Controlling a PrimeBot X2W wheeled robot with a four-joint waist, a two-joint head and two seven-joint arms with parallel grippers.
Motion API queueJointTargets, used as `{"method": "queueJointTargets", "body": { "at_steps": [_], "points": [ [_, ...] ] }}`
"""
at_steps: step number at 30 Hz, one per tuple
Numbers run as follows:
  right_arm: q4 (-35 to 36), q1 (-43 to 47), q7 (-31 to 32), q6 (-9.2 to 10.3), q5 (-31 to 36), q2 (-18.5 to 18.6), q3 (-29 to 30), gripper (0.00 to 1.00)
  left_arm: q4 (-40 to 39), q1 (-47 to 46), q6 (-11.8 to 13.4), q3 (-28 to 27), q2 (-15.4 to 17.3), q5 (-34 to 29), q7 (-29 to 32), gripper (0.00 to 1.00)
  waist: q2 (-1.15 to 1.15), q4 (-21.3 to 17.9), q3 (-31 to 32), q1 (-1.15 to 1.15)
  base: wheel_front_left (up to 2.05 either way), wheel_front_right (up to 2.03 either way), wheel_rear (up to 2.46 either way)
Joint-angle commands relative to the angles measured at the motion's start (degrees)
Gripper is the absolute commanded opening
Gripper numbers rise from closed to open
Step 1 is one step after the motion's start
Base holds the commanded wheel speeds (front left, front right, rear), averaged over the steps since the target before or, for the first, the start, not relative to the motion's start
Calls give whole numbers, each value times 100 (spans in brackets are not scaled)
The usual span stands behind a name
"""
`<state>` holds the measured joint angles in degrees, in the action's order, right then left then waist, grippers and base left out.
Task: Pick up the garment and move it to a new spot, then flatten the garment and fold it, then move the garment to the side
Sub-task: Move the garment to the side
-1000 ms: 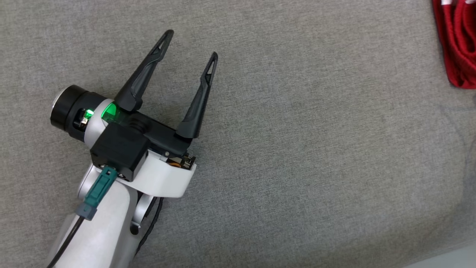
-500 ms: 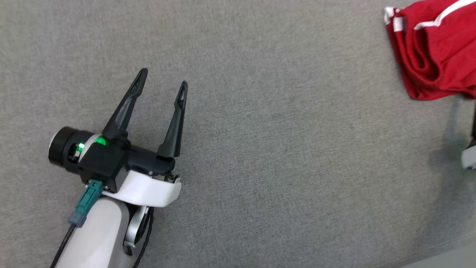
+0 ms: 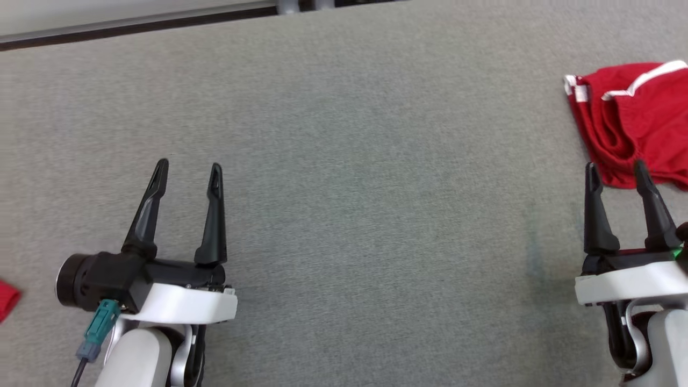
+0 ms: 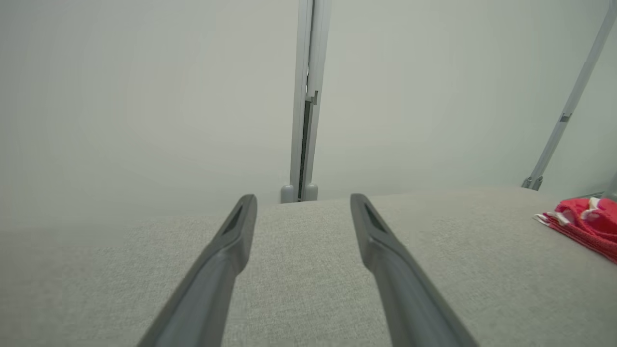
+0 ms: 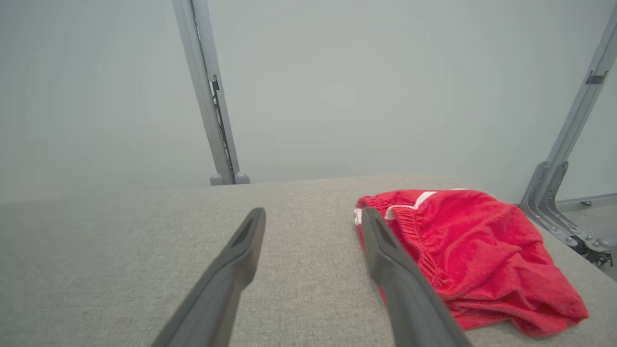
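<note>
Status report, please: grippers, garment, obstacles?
Left gripper open, empty. Right gripper open, at near edge of crumpled red garment with white trim. No obstacle seen.

My fingers (image 3: 213, 226) are dark matt plastic, and the wrist shells (image 3: 183, 303) behind them are smooth white plastic with a slight sheen. The table top (image 3: 376, 188) is covered in grey woven cloth, matt and a little coarse. The garment (image 5: 472, 241) is soft red cloth, nubbly like towelling, with smooth white trim. The posts (image 5: 206, 86) look like grey painted metal.

Left gripper (image 3: 188, 171) spread, empty; right gripper (image 3: 616, 171) likewise, fingers forward.
</note>
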<state>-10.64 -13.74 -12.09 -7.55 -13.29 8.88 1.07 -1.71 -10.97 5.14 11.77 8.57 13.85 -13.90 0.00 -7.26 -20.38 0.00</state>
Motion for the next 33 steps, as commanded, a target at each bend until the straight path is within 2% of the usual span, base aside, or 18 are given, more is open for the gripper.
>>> {"method": "queueJointTargets", "body": {
  "at_steps": [1, 10, 23, 33],
  "points": [
    [153, 116, 58, 12, 96, 5, 6, 100, 24, 81, 39, -57, 23, 49, -32, 100, 0, 241, 203, 0, 0, 0, 0],
    [896, 616, 614, 11, 323, -179, -178, 100, 401, 451, 90, -232, 55, 149, -98, 100, 0, 683, 724, 0, 0, 0, 0],
    [1305, 1534, 1163, 11, 296, -234, -170, 100, 950, 1065, 27, -251, 71, 241, -127, 100, 0, 750, 1676, 0, 0, 0, 0],
    [1524, 1821, 1330, 11, 285, -245, -106, 100, 1033, 1242, 62, -258, 98, 344, -50, 100, 0, 743, 1878, 0, 0, 0, 0]
  ]
}}
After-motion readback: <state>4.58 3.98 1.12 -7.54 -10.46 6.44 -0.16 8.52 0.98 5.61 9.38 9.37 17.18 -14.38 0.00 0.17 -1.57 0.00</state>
